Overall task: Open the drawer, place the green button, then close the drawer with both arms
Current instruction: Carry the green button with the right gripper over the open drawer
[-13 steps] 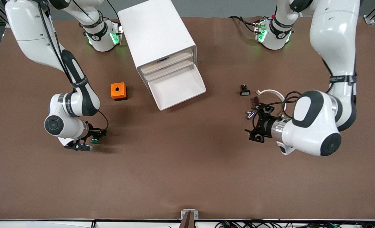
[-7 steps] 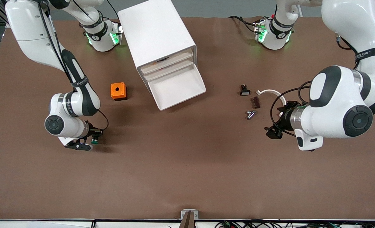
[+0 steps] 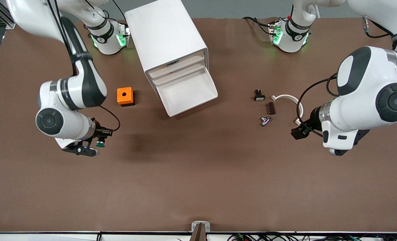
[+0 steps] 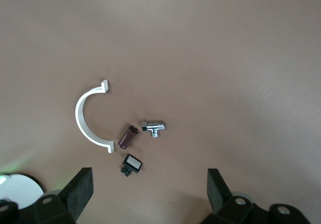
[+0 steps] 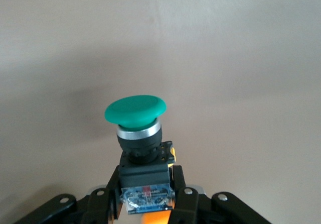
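Green-capped button, lower drawer open

Right gripper hangs clamped at the right arm's end; left gripper hangs spread wide.

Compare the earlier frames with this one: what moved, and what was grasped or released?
The right gripper closed on the green-capped push button and has lifted it off the brown table. The left gripper, open and empty, pulled back toward its arm's end of the table, uncovering the small metal fitting. The white cabinet's pulled-out tray drawer, the orange box and the white curved clip stayed put.
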Available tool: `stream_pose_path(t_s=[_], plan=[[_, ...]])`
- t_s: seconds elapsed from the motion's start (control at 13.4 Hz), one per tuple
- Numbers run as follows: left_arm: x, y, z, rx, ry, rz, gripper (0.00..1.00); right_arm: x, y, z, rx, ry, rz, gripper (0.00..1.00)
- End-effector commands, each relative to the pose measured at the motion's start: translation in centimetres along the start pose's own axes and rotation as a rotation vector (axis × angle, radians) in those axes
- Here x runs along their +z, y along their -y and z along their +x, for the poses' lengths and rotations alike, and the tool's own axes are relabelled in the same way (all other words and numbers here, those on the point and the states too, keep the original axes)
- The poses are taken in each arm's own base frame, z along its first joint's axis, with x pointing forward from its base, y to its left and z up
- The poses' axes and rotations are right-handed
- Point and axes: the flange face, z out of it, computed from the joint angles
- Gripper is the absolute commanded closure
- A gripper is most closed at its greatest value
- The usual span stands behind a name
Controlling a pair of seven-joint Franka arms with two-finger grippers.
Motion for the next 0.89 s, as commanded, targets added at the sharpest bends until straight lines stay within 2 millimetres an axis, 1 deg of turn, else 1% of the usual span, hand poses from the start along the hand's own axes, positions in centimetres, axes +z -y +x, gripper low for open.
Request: stream_pose_path(t_s=[0.0, 0.07, 0.15, 0.22, 0.3, 0.37, 0.45, 0.6, 0.67, 0.82], plan=[[-0.1, 0.8, -0.4, 0.129, -0.011, 0.023, 0.0, -4.2, 7.7, -5.1, 0.178, -0.028, -0.023, 0.91], [0.2, 0.9, -0.3, 0.197, -0.01, 0.031, 0.0, -4.4, 10.8, -7.6, 0.242, -0.043, -0.021, 0.9], [0.2, 1.1, -0.2, 0.246, -0.01, 0.032, 0.0, -4.2, 13.8, -10.1, 0.33, -0.031, 0.003, 0.89], [0.3, 1.0, -0.2, 0.282, -0.011, 0.034, 0.0, -4.2, 15.9, -11.9, 0.422, -0.01, 0.035, 0.88], [0.7, 1.1, -0.1, 0.298, -0.017, 0.055, 0.0, -4.3, 17.4, -12.9, 0.485, -0.008, 0.073, 0.88], [1.4, 1.1, -0.1, 0.318, -0.021, 0.074, 0.0, -4.0, 19.9, -15.0, 0.512, -0.021, 0.104, 0.89], [1.9, 1.1, -0.1, 0.34, -0.028, 0.072, 0.0, -3.8, 21.7, -17.0, 0.534, -0.031, 0.109, 0.9], [4.0, 0.6, -0.6, 0.436, -0.023, 0.074, 0.0, -1.6, 24.6, -18.7, 0.601, -0.036, 0.125, 0.9], [4.9, 0.8, -0.7, 0.46, -0.017, 0.078, 0.0, 0.3, 25.8, -19.5, 0.631, -0.036, 0.119, 0.9], [6.6, 1.0, -1.0, 0.464, -0.028, 0.068, 0.0, 3.1, 26.7, -20.1, 0.633, -0.032, 0.109, 0.9]])
